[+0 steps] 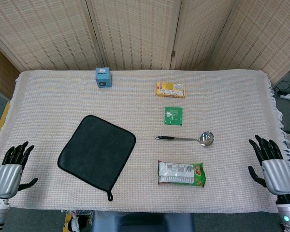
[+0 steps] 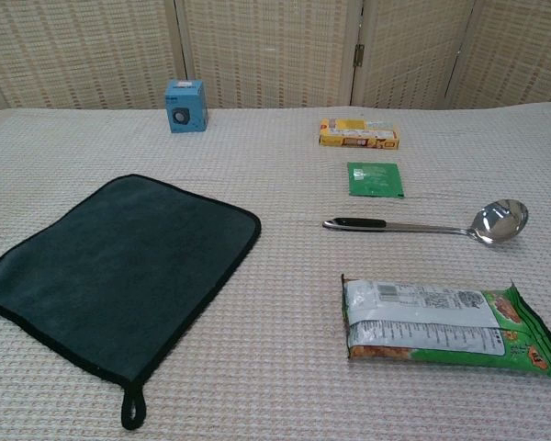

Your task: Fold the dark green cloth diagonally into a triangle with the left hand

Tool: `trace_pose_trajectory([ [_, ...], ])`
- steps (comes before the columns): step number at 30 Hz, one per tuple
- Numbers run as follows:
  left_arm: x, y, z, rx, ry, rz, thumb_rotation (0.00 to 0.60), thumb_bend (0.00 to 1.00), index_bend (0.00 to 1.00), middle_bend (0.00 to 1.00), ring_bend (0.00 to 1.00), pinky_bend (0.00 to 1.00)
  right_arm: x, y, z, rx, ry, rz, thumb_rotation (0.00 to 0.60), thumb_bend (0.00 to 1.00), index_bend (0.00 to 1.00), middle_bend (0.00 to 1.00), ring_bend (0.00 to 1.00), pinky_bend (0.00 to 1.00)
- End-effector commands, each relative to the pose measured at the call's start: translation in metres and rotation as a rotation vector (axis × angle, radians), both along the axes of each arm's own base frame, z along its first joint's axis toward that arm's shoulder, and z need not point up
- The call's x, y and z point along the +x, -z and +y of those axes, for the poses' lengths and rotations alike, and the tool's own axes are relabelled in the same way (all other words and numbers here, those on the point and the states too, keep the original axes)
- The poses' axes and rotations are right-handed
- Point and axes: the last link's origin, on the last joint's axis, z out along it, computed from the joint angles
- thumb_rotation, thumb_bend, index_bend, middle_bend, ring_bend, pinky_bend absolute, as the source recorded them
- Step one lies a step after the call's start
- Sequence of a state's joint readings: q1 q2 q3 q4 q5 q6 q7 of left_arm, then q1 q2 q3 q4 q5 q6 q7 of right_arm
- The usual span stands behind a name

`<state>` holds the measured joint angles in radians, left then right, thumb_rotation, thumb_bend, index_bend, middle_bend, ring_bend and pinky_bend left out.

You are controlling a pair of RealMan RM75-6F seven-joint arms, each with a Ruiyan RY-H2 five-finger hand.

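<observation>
Left hand (image 1: 8, 169) and right hand (image 1: 273, 166): silver ribbed metallic backs, glossy black segmented fingers (image 1: 19, 151), grey cylindrical wrists, green indicator light at right wrist.

Blue box (image 1: 103, 77), yellow box (image 1: 170, 90), green sachet (image 1: 173, 115), ladle (image 1: 188, 138), snack pack (image 1: 181, 174).

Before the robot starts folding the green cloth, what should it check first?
1. dark green cloth lies flat and unfolded: ok.
2. Nothing sits on the cloth: ok.
3. left hand holds nothing, fingers apart: ok.
4. Left hand is on the cloth: not ok, it rests apart from it near the table edge.
5. right hand keeps away from the cloth, fingers apart: ok.
6. ladle and snack packet lie clear of the cloth: ok.
</observation>
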<state>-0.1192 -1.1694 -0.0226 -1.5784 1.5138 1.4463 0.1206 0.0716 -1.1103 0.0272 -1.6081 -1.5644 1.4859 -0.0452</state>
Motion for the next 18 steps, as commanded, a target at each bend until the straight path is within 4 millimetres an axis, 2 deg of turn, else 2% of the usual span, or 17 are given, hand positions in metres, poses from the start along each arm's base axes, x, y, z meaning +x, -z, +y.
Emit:
trace_pose_trajectory([
  [1, 0.0, 0.001, 0.0, -0.006, 0.0, -0.001, 0.6, 0.19, 0.0, 0.0, 0.04, 0.0, 0.0, 0.0, 0.0, 0.003, -0.001, -0.002, 0.6, 0.46, 0.0, 0.0, 0.0, 0.0],
  [8, 0.003, 0.004, 0.001, -0.04, 0.033, -0.055, 0.6, 0.19, 0.0, 0.0, 0.04, 0.02, 0.005, -0.002, 0.002, -0.005, -0.032, -0.009, 0.6, 0.46, 0.0, 0.0, 0.0, 0.0],
  [10, 0.007, 0.003, 0.003, -0.038, 0.062, -0.093, 0.6, 0.19, 0.0, 0.06, 0.1, 0.14, 0.006, -0.002, 0.004, -0.008, -0.039, -0.007, 0.6, 0.46, 0.0, 0.0, 0.0, 0.0],
  [11, 0.011, 0.002, 0.006, -0.033, 0.09, -0.102, 0.6, 0.19, 0.01, 0.14, 0.18, 0.23, 0.006, -0.002, 0.005, -0.006, -0.039, -0.007, 0.6, 0.46, 0.0, 0.0, 0.0, 0.0],
  [12, 0.016, 0.001, 0.01, -0.025, 0.119, -0.106, 0.6, 0.19, 0.03, 0.26, 0.32, 0.38, 0.006, -0.002, 0.005, -0.007, -0.038, -0.009, 0.6, 0.46, 0.0, 0.0, 0.0, 0.0],
  [15, 0.034, 0.001, 0.027, 0.0, 0.198, -0.143, 0.6, 0.19, 0.15, 0.76, 0.82, 0.84, 0.007, -0.002, 0.004, -0.014, -0.041, -0.01, 0.6, 0.46, 0.0, 0.0, 0.0, 0.0],
  [17, 0.044, 0.005, 0.042, -0.028, 0.181, -0.21, 0.6, 0.19, 0.24, 0.97, 0.98, 0.99, 0.008, -0.002, 0.004, -0.018, -0.046, -0.007, 0.6, 0.46, 0.0, 0.0, 0.0, 0.0],
  [18, 0.048, 0.008, 0.048, -0.057, 0.159, -0.241, 0.6, 0.19, 0.3, 1.0, 1.0, 1.0, 0.008, -0.002, 0.003, -0.019, -0.046, -0.004, 0.6, 0.46, 0.0, 0.0, 0.0, 0.0],
])
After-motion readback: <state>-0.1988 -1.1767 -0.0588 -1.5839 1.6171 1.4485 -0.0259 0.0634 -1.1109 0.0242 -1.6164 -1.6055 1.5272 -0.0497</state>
